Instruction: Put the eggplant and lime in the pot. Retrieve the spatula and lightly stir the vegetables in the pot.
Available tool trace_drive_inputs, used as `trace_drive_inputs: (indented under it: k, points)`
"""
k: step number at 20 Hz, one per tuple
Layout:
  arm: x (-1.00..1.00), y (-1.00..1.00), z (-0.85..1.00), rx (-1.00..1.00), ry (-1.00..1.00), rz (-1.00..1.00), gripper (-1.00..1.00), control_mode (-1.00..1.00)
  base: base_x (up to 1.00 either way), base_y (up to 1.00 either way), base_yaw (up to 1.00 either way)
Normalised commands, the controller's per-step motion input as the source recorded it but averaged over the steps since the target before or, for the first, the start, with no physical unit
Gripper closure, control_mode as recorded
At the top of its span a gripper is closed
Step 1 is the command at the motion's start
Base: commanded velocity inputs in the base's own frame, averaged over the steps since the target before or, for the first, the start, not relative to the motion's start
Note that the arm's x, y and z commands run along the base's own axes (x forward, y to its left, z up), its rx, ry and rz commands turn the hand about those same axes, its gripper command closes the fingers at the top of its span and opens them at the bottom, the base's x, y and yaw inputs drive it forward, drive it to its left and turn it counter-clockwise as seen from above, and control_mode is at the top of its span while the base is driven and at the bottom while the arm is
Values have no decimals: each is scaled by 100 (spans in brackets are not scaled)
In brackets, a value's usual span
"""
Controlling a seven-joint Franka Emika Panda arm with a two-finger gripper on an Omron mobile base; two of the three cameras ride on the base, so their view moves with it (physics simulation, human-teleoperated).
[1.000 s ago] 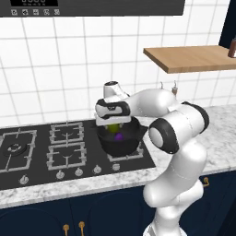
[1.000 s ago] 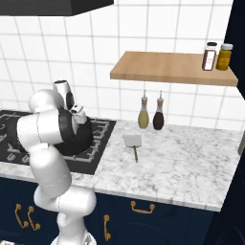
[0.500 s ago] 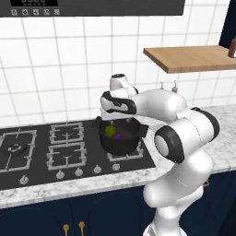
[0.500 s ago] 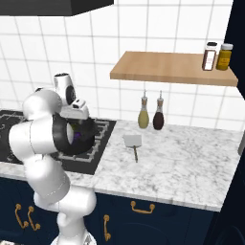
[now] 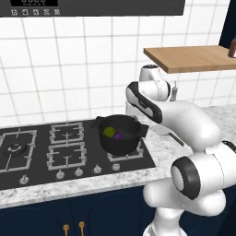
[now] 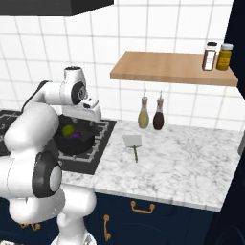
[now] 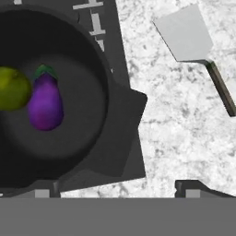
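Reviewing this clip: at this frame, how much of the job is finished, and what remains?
Done: the eggplant and lime both lie in the pot, side by side. In hand: nothing; the tool is open, above the pot's counter-side edge. Left: the spatula lies flat on the marble counter, untouched, so fetching it and stirring the vegetables are yet to be done.

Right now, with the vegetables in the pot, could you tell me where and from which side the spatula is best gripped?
Grip the spatula by its thin dark handle, coming straight down from above. It lies flat on the marble counter, right of the pot, so only the top is reachable. The handle is slim enough to close on across its width; the flat grey blade is too wide.
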Motion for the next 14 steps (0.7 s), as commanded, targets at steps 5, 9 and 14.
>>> trace_drive_inputs:
  k: [5,9,14]
  points:
    - [-55,-100,0,7,-1,2,-100,-100,0,0,0]
    - [-15,-100,0,4,-2,9,-100,-100,0,0,0]
    - [0,-95,-2,3,-1,15,-100,-100,0,0,0]
